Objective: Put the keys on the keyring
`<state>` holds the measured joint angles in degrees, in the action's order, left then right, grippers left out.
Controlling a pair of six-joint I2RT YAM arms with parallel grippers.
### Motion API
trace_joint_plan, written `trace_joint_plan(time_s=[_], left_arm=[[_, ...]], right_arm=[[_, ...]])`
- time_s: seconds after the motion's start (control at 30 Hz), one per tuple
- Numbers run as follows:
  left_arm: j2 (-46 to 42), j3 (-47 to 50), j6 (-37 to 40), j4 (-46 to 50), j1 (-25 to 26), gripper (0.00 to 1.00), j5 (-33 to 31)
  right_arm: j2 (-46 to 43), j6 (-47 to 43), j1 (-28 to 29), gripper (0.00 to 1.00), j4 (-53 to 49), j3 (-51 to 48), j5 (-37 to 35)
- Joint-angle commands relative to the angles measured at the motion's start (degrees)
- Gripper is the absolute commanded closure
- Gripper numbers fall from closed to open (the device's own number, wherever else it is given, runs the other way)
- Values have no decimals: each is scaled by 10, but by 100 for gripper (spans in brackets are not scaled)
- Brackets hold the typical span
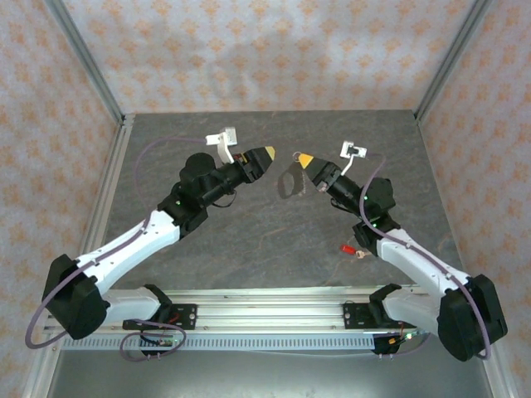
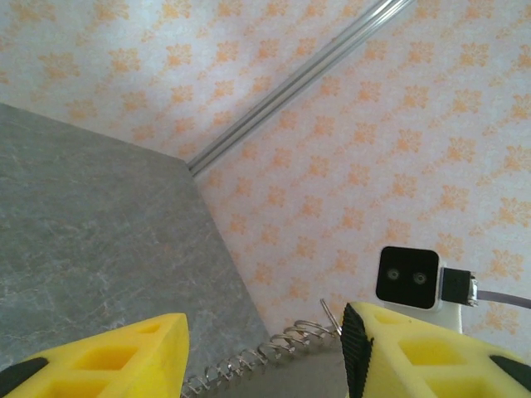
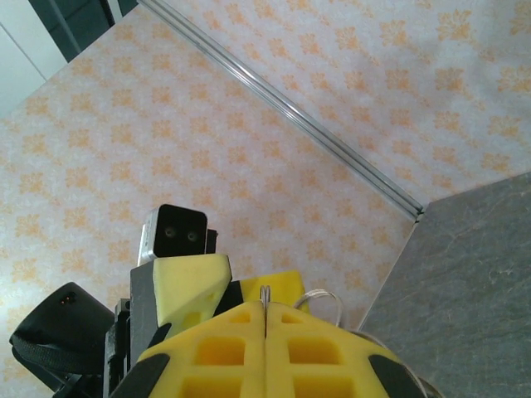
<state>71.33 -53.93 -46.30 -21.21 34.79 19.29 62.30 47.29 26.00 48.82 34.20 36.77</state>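
Yellow fingers of the right pincer sit pressed flat together, with a thin sliver of metal pinched at their seam. It looks like an end of the keyring, though the wrist view is too close to be sure. From above, the rest of the loop dangles slack below that pincer, over the middle of the counter towards its far edge.

Facing it, the left pincer stands wide, holding nothing. The chain hangs beyond its fingertips, not between them.

Further out, the key lies flat on the counter near the right arm, towards the near right corner and well apart from the keyring. Something small and pale lies just beside it, too small to identify.

I judge the keyring light, limp and slippery. It will sag wherever it is unsupported, so it is best held close to the free end, leaving only a short stub to thread.

The key is stiff and almost weightless, and likely to skid or flip when nudged. Its red head is the broadest part to pinch, by the edges so that any hole stays clear.
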Motion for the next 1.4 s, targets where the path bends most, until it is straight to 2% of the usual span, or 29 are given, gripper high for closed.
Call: trace_joint_plan(time_s=[0.0,0.17,0.6,1.37], left_arm=[[11,-5,-7,-53,-2,47,27],[28,-12,-10,-74,-2,48,43],[42,-14,-12,-80,-1,61,54],[47,-22,-18,-94,-1,69,58]], right_arm=[[13,11,10,100,58,22,-6],[34,20,17,100,71,31,-6],[86,58,24,100,116,44,-12],[104,68,39,100,135,49,-11]])
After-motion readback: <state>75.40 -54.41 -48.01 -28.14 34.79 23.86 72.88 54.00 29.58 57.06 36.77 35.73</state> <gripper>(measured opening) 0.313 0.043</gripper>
